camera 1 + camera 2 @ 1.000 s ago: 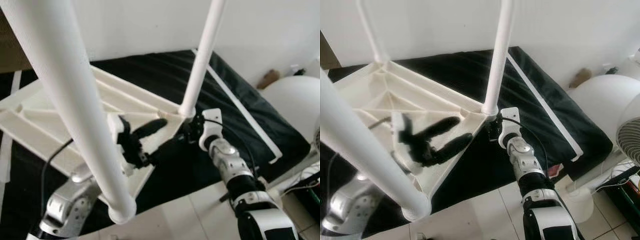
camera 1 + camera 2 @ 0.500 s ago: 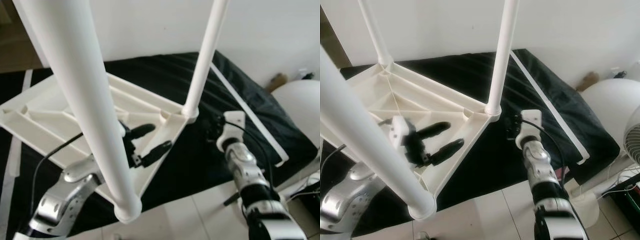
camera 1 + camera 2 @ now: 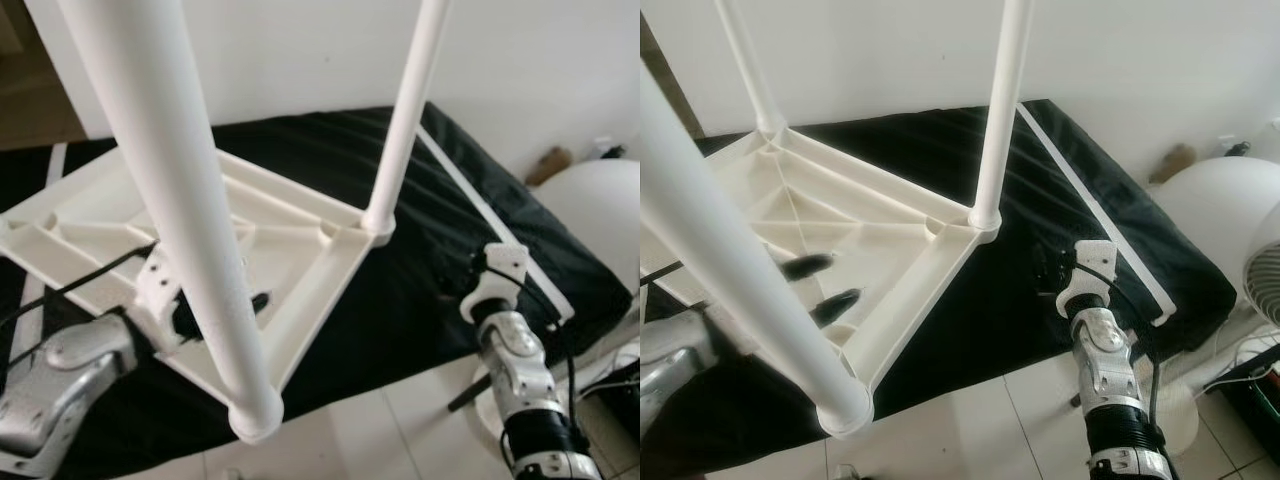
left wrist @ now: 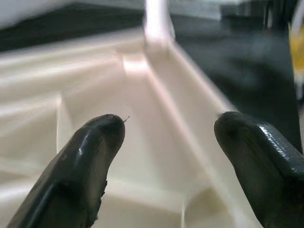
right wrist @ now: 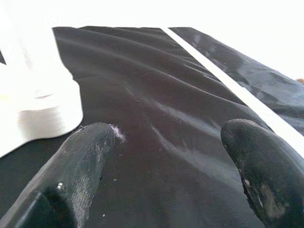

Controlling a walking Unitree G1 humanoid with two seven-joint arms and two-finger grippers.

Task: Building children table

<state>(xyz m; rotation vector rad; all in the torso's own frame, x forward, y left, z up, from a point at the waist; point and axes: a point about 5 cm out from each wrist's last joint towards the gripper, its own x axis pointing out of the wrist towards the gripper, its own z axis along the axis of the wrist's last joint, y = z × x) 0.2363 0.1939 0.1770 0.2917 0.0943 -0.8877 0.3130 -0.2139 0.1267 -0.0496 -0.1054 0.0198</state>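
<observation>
The white table [image 3: 870,235] lies upside down on the black sheet [image 3: 1040,200]. My left gripper [image 3: 820,285] hangs over it, fingers apart. My right gripper [image 5: 166,142] is beside it, fingers apart.

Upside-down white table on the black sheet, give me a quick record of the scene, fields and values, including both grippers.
table: white table, upside down on the black sheet, ribbed underside up
legs: near leg, far-right leg and far-left leg stand upright at the corners
left gripper: open, empty, over the ribbed underside
right gripper: open, empty, over the black sheet beside the far-right corner
floor: white tiles
</observation>
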